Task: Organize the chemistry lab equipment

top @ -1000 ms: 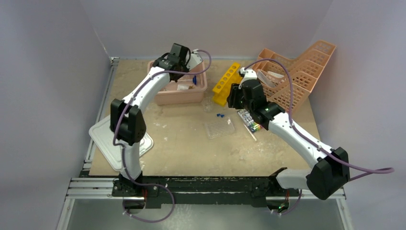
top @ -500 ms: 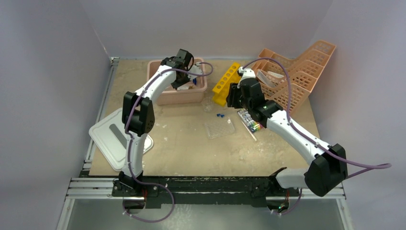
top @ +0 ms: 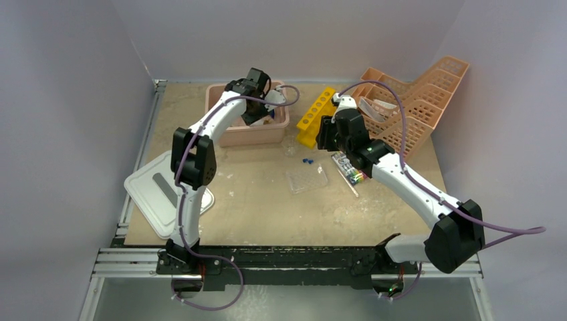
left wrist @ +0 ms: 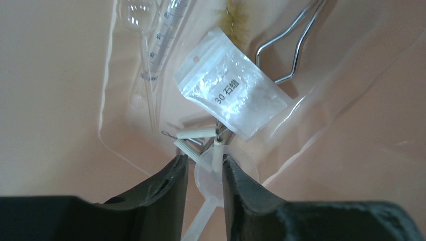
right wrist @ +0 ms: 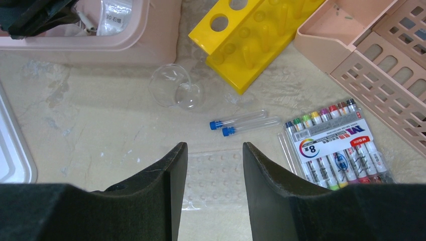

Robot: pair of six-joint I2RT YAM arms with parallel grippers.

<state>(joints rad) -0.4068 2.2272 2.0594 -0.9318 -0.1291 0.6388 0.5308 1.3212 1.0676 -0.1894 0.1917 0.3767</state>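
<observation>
My left gripper (top: 257, 114) is down inside the pink tub (top: 251, 136). In the left wrist view the left gripper (left wrist: 205, 159) is open by a narrow gap, over a clear funnel (left wrist: 207, 174). Past it lie a wire triangle (left wrist: 193, 133), a clear plastic bag (left wrist: 233, 98), silver metal tongs (left wrist: 296, 40), a bristle brush (left wrist: 232, 15) and a pipette (left wrist: 161, 45). My right gripper (top: 326, 137) is open and empty (right wrist: 214, 148) above the clear well plate (right wrist: 216, 173) (top: 306, 178). Two blue-capped tubes (right wrist: 238, 120) (top: 307, 161) lie just beyond the plate. The blue hexagonal piece is in view from above, in the tub.
A yellow tube rack (top: 315, 117) lies between the tub and the orange baskets (top: 414, 100). A pack of markers (top: 349, 167) lies right of the well plate. A small clear glass dish (right wrist: 176, 88) sits by the tub. A white tray (top: 157, 194) is at the near left edge.
My left gripper has gone from above the tub's back to down inside it. The blue piece seen at its fingers earlier still shows. The right arm has barely moved.
</observation>
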